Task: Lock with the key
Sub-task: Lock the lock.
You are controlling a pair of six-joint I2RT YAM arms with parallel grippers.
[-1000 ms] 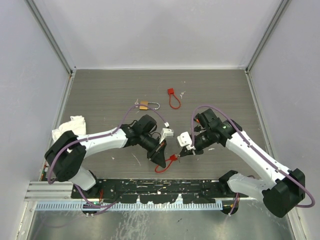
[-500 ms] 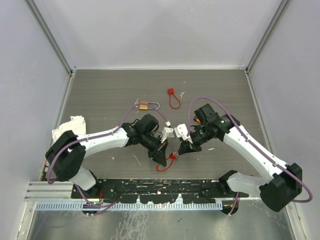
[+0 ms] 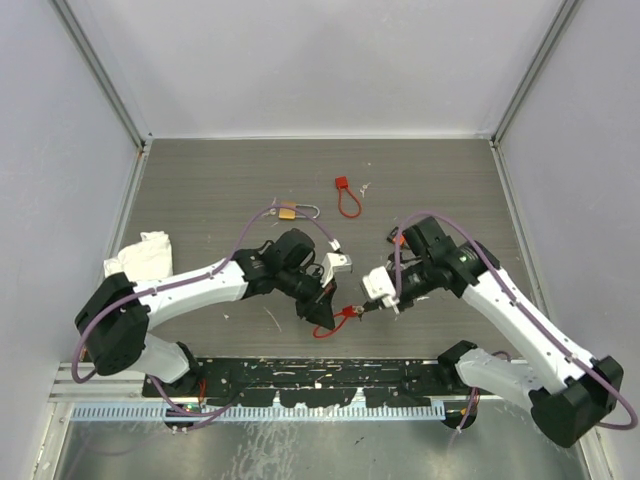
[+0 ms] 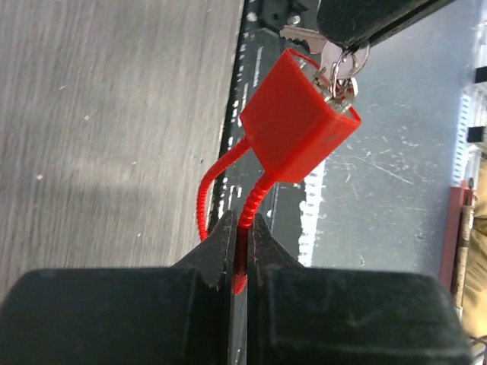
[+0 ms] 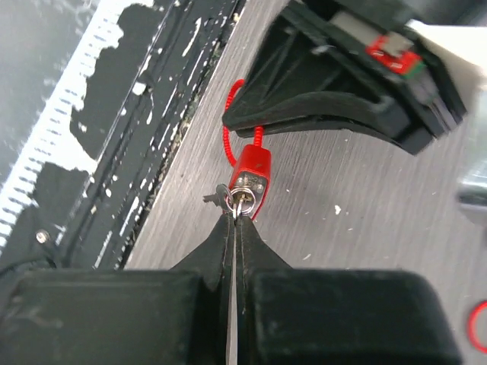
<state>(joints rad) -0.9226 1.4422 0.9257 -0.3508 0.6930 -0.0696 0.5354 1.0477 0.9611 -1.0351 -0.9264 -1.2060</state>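
Note:
A red cable lock (image 3: 345, 314) hangs just above the table's near edge between both grippers. My left gripper (image 3: 322, 311) is shut on its ribbed red cable (image 4: 256, 199), just below the red lock body (image 4: 298, 125). My right gripper (image 5: 236, 219) is shut on the key (image 5: 243, 202), whose blade sits in the keyhole at the end face of the lock (image 5: 251, 172). A spare key (image 5: 218, 197) dangles from the same ring. In the left wrist view the key ring (image 4: 340, 64) shows at the lock's far end under the right fingers (image 4: 365, 19).
A brass padlock (image 3: 288, 211) and a second red cable lock (image 3: 346, 196) lie farther back on the table. A white cloth (image 3: 142, 254) sits at the left. The black base strip (image 3: 330, 378) runs along the near edge under the held lock.
The right wrist has swung back and forth and turned while its tip stayed at the lock. The left arm's elbow has shifted slightly; its grip on the cable is unchanged.

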